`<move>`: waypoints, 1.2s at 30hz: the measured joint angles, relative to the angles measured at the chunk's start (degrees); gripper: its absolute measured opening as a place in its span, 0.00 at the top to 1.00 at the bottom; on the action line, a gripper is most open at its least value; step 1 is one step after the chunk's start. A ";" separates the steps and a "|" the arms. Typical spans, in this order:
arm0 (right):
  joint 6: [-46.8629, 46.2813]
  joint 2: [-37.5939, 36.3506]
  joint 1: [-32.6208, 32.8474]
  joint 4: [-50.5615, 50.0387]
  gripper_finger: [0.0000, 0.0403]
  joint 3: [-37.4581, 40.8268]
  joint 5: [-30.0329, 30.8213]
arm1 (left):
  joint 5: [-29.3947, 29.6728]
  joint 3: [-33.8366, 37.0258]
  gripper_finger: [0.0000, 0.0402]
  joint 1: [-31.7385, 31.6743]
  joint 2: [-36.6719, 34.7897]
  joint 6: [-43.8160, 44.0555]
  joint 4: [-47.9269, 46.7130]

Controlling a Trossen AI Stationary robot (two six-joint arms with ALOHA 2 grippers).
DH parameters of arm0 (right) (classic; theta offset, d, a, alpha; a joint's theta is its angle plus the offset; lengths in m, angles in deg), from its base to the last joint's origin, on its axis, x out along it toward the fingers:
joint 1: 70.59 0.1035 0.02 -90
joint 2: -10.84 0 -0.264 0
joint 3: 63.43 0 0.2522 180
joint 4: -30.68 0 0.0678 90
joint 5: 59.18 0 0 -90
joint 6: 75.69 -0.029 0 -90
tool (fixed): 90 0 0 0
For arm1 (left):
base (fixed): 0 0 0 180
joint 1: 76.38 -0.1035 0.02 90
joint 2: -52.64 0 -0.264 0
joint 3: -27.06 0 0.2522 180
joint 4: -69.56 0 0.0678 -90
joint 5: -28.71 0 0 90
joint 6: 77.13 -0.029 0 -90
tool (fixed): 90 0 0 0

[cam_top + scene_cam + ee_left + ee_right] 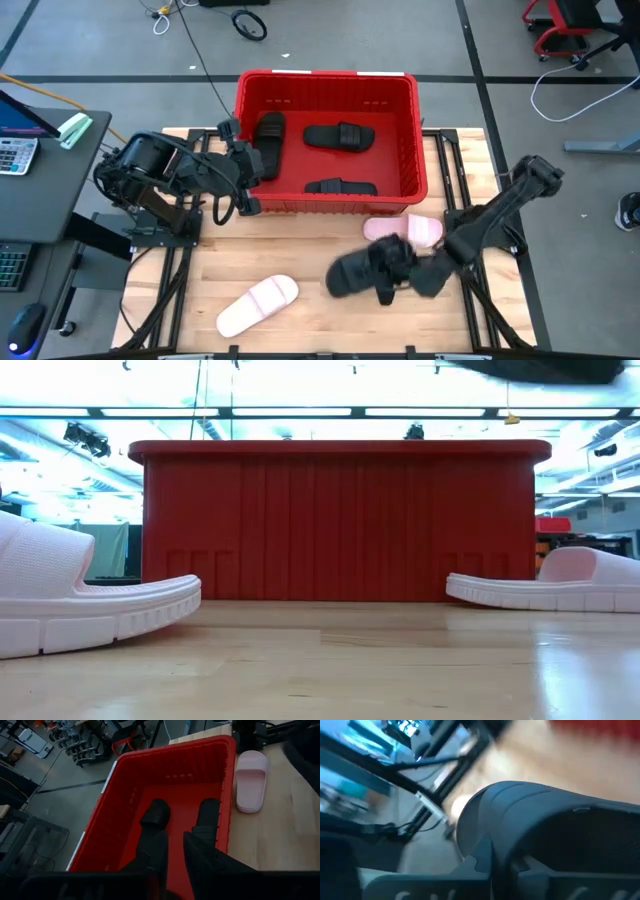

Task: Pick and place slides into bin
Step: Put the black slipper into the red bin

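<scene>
The red bin [325,82] stands at the table's far middle. Three black slides lie on its floor [268,135] [340,135] [340,187]. My right gripper [392,272] is over the table's near right, shut on a fourth black slide [350,272]. That slide fills the right wrist view [535,820]. Two pale pink slides rest sole-down on the wood, one in front of the bin's right part [403,230], one near the front edge [258,303]. My left gripper [248,170] hangs over the bin's left end. Its fingers [152,855] stand slightly apart with nothing between them. My right gripper holds the black slide at its end toward the table's right [378,270]. Dark fingers on dark rubber hide the exact part. The fingers come from the right, slanting down. The slide reaches leftward from them, lifted clear of the table. In the low view it shows only as a dark shape at the top [540,368].
The bin's tall ribbed wall [340,520] rises between the table's front and its inside. Bare wood lies between the two pink slides [80,595] [560,585]. A desk with a calculator [15,155] stands left of the table. Cables and chairs are on the floor beyond.
</scene>
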 joint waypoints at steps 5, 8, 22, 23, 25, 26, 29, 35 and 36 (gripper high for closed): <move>19.59 -4.71 -8.53 -13.54 0.98 -10.55 8.10 | 0.01 0.00 0.85 -0.03 0.00 -0.41 0.21; 27.97 -7.54 -17.45 -14.82 0.98 -13.75 8.44 | 0.07 0.00 0.85 -0.07 0.00 -2.63 1.13; 29.23 2.24 -60.11 -2.44 0.98 -9.53 -28.69 | 0.28 0.00 0.86 -0.42 0.00 -7.71 7.17; 27.83 3.95 -61.61 -0.06 0.98 -8.70 -31.04 | 0.31 0.00 0.86 -0.44 0.00 -7.67 7.01; 25.20 7.61 -63.99 3.89 0.98 -7.09 -34.79 | 0.31 0.00 0.86 -0.84 0.00 -7.50 7.01; 23.97 9.39 -64.74 6.00 0.98 -6.11 -35.82 | 0.29 0.00 0.86 -0.98 0.00 -7.34 6.97; 20.22 14.39 -65.91 12.53 0.98 -3.19 -36.86 | 0.31 0.00 0.85 -1.24 0.00 -7.32 6.79; 14.55 20.28 -67.80 17.96 0.98 -0.03 -38.40 | 0.31 0.02 0.86 -1.44 0.00 -7.32 6.52; 14.37 20.93 -67.83 17.21 0.98 -0.03 -38.38 | 0.28 0.00 0.86 -1.44 0.00 -7.32 6.50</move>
